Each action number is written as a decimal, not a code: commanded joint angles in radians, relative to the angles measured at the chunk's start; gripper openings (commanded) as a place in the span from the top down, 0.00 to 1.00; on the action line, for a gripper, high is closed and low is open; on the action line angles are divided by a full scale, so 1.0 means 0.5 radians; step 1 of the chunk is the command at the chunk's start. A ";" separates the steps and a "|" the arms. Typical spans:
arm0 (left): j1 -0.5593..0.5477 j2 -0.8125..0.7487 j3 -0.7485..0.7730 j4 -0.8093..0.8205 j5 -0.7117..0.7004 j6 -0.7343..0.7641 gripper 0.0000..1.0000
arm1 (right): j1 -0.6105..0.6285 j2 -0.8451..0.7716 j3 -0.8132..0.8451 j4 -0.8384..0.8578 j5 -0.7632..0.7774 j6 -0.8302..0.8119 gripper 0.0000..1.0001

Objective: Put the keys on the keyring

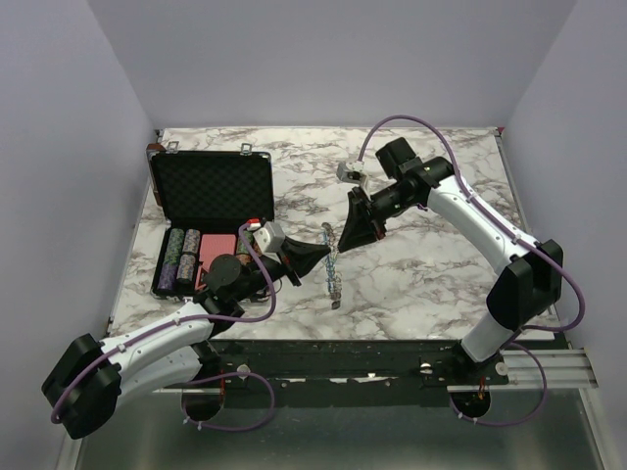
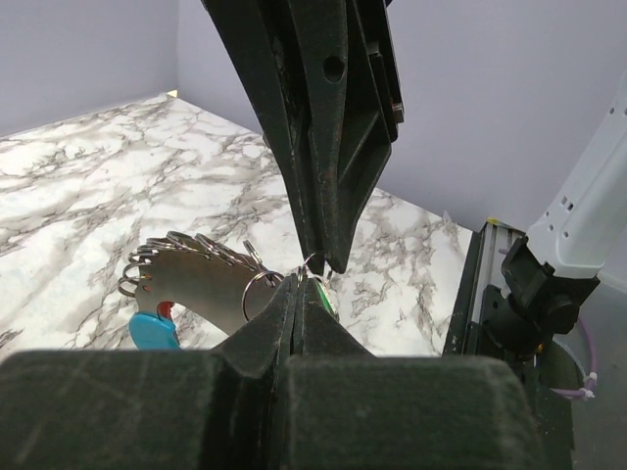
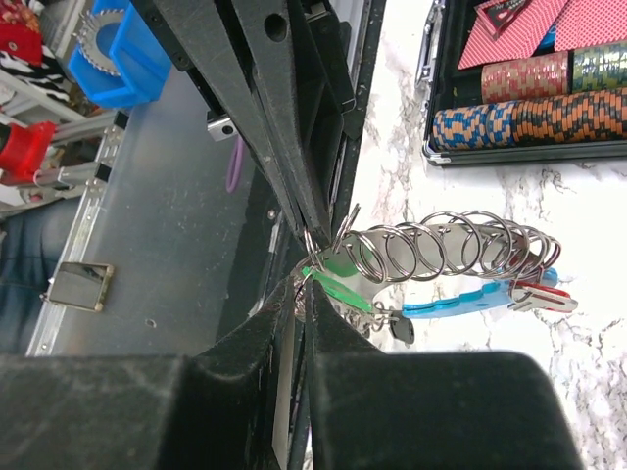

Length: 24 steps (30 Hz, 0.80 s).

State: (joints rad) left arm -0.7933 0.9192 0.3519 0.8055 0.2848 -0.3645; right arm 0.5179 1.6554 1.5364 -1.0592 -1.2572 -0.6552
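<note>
Your thin grey metal keyring (image 3: 441,250) with its bright blue curved segment hangs between the two grippers' tips, over the white marble-patterned table (image 1: 431,264). Tiny keys (image 3: 338,269) with green, black and red plastic heads dangle from it. Your left gripper (image 2: 299,289) is clamped tight at the green-key end; the pinch itself is hidden. Your right gripper (image 3: 306,292) shows only a thin slit between its fingers; whether it grips, you can't tell.

case (image 1: 211,186): left rear of surface (image 1: 441,264)
chips (image 1: 181,257): in case, front half
keyring (image 1: 334,279): mid-surface, right of case
left claw (image 1: 315,255): at keyring's left
right claw (image 1: 333,238): at keyring's rear end, tips meeting left claw
</note>
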 commanded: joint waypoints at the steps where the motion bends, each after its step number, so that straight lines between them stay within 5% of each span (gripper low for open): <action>1: 0.007 -0.004 0.085 0.098 0.035 -0.023 1.00 | 0.020 0.015 -0.002 0.106 0.008 0.105 0.87; 5: 0.007 -0.010 0.079 0.104 0.026 -0.026 1.00 | 0.023 0.009 -0.039 0.185 0.045 0.190 1.00; 24: 0.031 -0.019 0.026 0.257 0.025 -0.066 1.00 | 0.020 -0.043 -0.177 0.388 0.118 0.427 1.00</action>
State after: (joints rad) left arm -0.7845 0.9184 0.3531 0.8211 0.2832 -0.3790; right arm 0.5228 1.6501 1.4563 -0.8902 -1.2308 -0.4656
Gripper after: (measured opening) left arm 0.007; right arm 0.006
